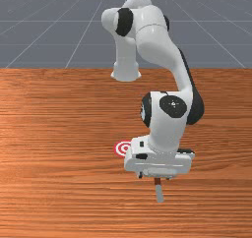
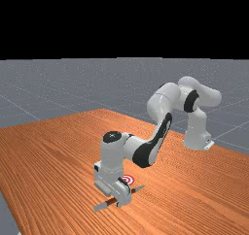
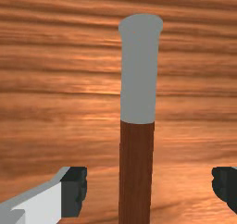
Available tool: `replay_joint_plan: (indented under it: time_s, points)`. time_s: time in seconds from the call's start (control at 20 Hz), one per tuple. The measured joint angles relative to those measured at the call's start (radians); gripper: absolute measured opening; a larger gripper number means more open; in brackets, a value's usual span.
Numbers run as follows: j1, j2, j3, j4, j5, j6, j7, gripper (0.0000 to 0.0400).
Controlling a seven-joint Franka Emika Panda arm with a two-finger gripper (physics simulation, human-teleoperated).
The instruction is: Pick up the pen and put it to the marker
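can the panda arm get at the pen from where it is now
Probably yes: the claw is open, its fingers on either side of the pen with a gap on each side, and I see nothing between them that would block a grip.

In the far view the gripper (image 2: 115, 199) hides a stretch of the pen (image 2: 101, 206) around its middle and part of the red-and-white target (image 2: 128, 179). In the front view it covers the pen's farther end and some of the target's rings. The wrist view's edges cut off the brown barrel (image 3: 135, 172) and both fingers (image 3: 74, 193).
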Motion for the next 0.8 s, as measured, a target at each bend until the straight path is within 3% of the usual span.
replay_joint_plan:
  time_s: [0.2,0.25,0.3,0.35,0.8]
  points:
    - [0.011,0.004,-0.011,0.001,-0.010,0.001,0.015,0.0400]
    - [0.012,0.004,-0.012,0.001,-0.011,0.001,0.017,0.0243]
    - [0.012,0.004,-0.013,0.001,-0.012,0.001,0.017,0.0148]
    - [0.013,0.003,-0.013,0.001,-0.012,0.001,0.017,0.0098]
    - [0.022,-0.045,-0.013,-0.073,-0.010,0.020,0.014,0.0095]
